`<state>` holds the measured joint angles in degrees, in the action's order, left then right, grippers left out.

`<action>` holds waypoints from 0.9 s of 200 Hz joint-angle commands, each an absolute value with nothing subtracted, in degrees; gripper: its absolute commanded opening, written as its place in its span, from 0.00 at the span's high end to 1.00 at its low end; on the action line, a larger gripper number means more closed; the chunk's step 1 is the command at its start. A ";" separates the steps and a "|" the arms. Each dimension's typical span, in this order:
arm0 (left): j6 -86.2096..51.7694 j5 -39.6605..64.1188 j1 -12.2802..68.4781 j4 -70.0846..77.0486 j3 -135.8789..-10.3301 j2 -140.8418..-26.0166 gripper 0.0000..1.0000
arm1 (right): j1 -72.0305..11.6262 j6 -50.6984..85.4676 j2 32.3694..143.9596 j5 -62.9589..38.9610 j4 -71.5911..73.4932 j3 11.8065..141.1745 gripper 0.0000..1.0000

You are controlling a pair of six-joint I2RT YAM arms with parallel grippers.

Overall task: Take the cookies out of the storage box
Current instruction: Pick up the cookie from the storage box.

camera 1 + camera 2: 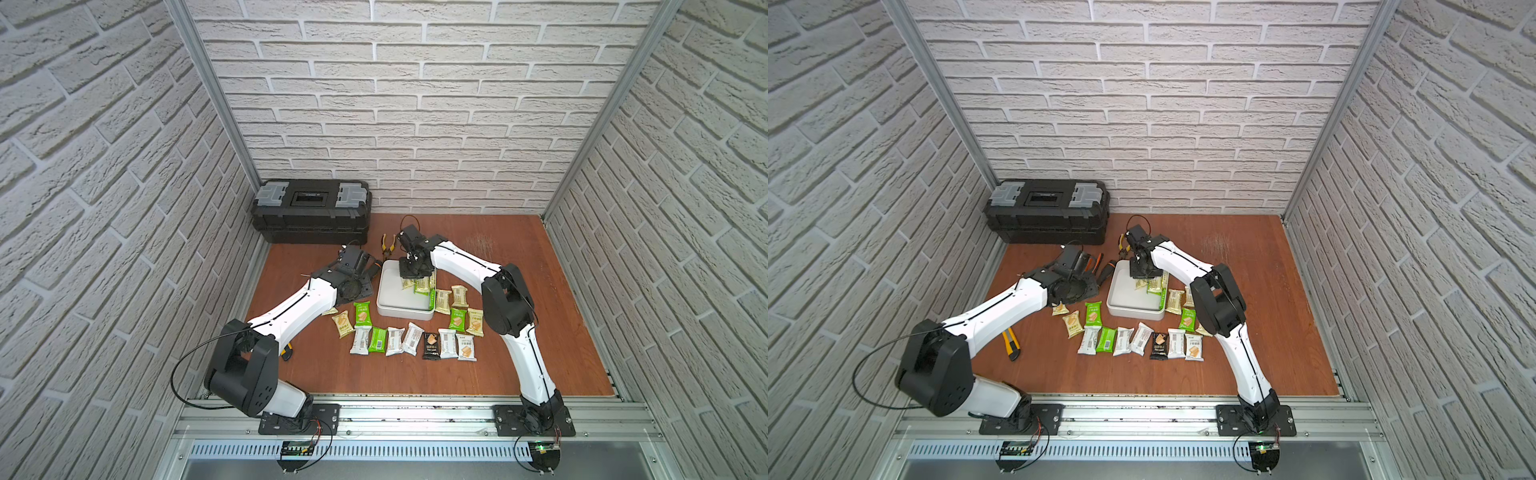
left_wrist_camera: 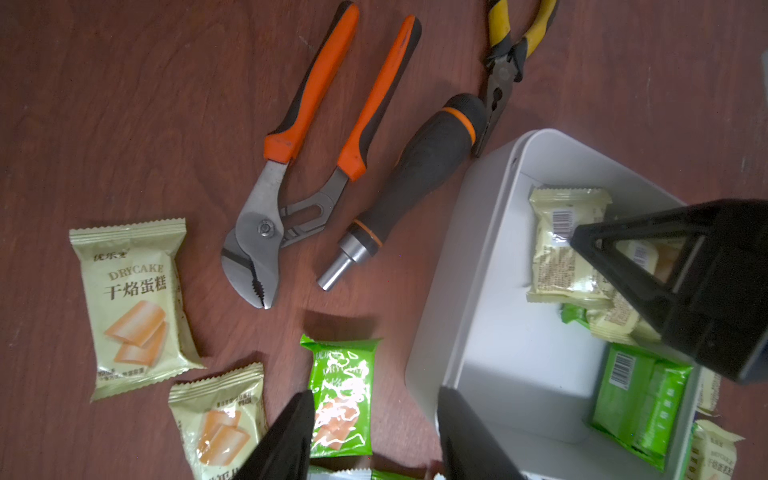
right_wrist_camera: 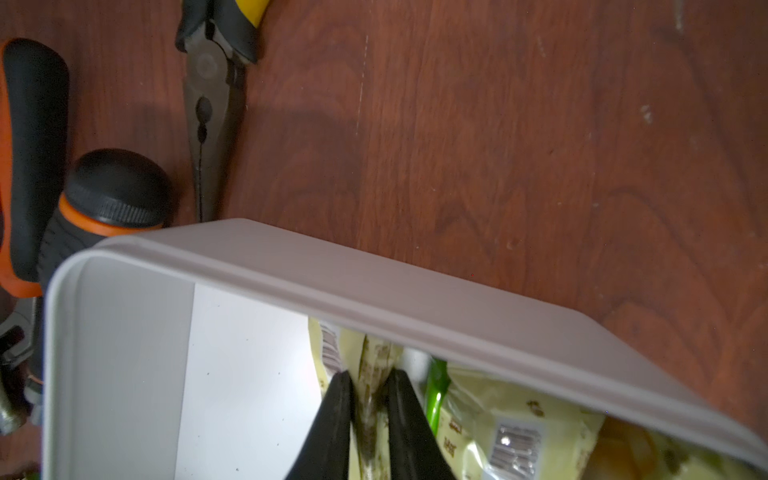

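— Two fingers of the right gripper (image 3: 370, 419) are pinching a yellow packet (image 3: 371, 374) edge-on, at the bottom centre of the right wrist view.
— Where is that happening?
— Inside the box (image 1: 402, 312), which is sitting mid-frame in both top views. The gripper is reaching into its upper right corner. A few cookies (image 2: 638, 395) are lying along that side, and most are lying out on the table (image 1: 353, 374), curving below and right of the box.
— And the left gripper (image 2: 374, 440)?
— It is hanging just left of the box, fingers apart, holding nothing.
— So which step is this?
— I am judging it a grasp inside the box. The next move is looking like a straight lift clearing the wall, without dragging neighbours, then a carry to bare table.
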<state>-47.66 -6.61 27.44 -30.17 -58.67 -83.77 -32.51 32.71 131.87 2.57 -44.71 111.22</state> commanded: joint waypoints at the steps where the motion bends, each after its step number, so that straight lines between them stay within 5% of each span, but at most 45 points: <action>1: -47.64 -7.36 27.16 -30.41 -59.29 -83.93 0.47 | -32.61 33.53 129.84 1.01 -44.35 111.08 0.96; 180: -47.48 -7.50 27.93 -29.71 -60.38 -84.28 0.48 | -30.15 34.88 109.56 -2.62 -40.61 97.95 0.98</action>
